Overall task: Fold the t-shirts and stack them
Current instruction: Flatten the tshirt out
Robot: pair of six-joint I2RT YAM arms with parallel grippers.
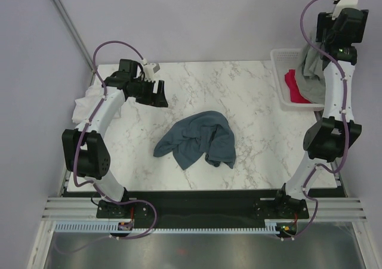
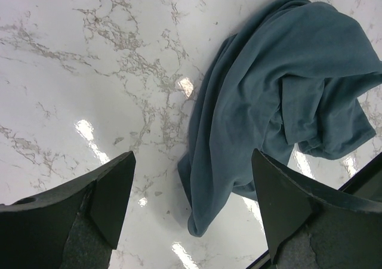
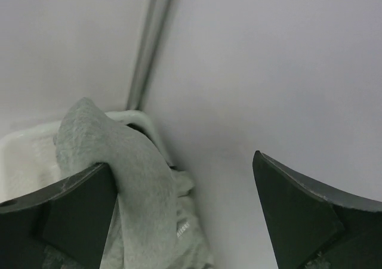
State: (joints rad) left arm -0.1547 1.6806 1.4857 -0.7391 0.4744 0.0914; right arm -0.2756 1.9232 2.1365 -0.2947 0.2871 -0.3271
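Left claw (image 1: 161,95) hovers wide open, empty, near the crumpled blue shirt (image 1: 200,139) at tabletop (image 1: 239,90) centre; right claw (image 3: 182,160), likewise spread, hangs above the basket (image 1: 280,78), grey shirt (image 3: 137,185) draped off one finger.

1. This is a robotics lab test cell. Two robot arms, the left arm (image 1: 104,111) and the right arm (image 1: 337,93), are bolted at the 6 o'clock edge of a marble-patterned table (image 1: 239,84).
2. Aluminium rails (image 1: 65,208) and a slotted white cable duct (image 1: 197,226) run along that same edge.
3. Plain pale walls (image 1: 197,18) close the space in, and a metal pole (image 1: 67,15) stands at 11 o'clock.
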